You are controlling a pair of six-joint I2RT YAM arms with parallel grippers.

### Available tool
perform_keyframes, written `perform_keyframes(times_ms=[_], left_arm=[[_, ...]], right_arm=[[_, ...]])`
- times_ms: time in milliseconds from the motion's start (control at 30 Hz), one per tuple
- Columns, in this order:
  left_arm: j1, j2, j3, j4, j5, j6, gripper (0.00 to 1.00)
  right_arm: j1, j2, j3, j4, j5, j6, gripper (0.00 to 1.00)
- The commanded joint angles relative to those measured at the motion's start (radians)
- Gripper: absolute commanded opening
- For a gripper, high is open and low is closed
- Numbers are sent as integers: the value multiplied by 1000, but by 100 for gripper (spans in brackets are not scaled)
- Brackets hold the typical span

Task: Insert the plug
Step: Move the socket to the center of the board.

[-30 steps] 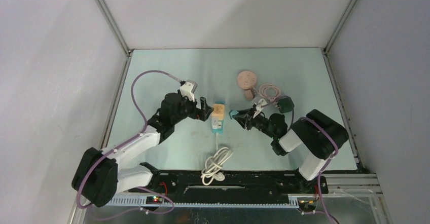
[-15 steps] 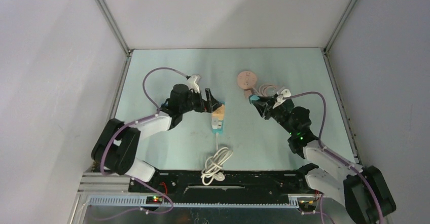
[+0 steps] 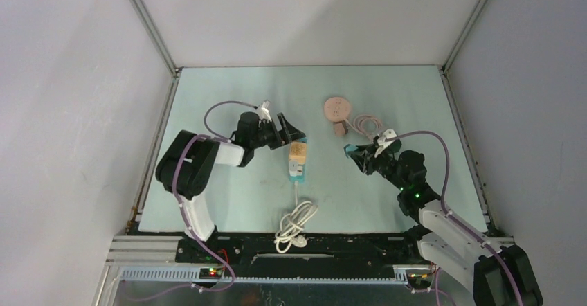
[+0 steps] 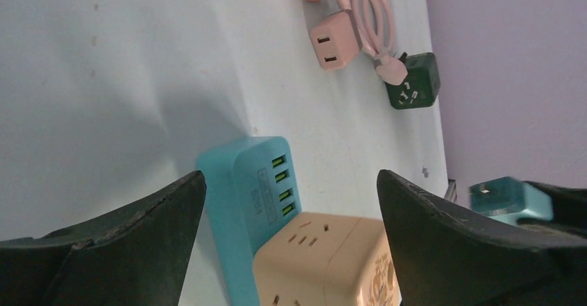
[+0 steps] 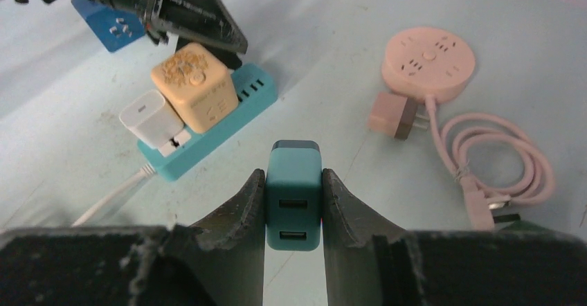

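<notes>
A: Who has the plug?

B: The right gripper (image 5: 292, 176). Its jaws are pinched on the sides of the teal plug (image 5: 294, 202), whose two small ports face the wrist camera. It sits right of centre over the table (image 3: 228, 181), seemingly clear of it.

A: And the target?

B: I take it to be the power strip (image 5: 214, 134). From overhead it lies left of the held plug, well apart. Its long axis runs near-to-far, a little tilted, and a white cord (image 3: 296, 224) trails off the near end. A beige cube (image 5: 195, 88) and a white charger (image 5: 151, 118) already sit in it. From the right wrist the strip is ahead and to the left, so the plug would have to travel that way — and probably turn. I can't see its prongs.

A: Left arm?

B: The left gripper (image 3: 289, 131) is the nearer one. Its jaws are spread wide and hold nothing, at the strip's far end by the beige cube. Touching or not, can't tell.

A: Changed since a second ago?

B: Yes. The right gripper was then close beside the strip — now it is farther right, near the pink plug (image 3: 338, 128). The left gripper has gone from the strip's left flank up to its far end. The strip hasn't shifted.
</notes>
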Motion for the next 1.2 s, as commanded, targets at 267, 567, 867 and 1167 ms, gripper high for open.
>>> perform_keyframes(times_ms=[267, 567, 867, 1167], left_arm=[[-100, 86, 161, 61, 132, -73, 94], [-125, 18, 232, -172, 53, 102, 94], [-56, -79, 194, -389, -39, 238, 97], [-68, 1, 145, -201, 135, 63, 83]], right_arm=[[-29, 156, -163, 453, -87, 94, 0], [-34, 517, -194, 934, -231, 120, 0], [-19, 705, -153, 1066, -238, 106, 0], [-23, 648, -188, 1062, -200, 118, 0]])
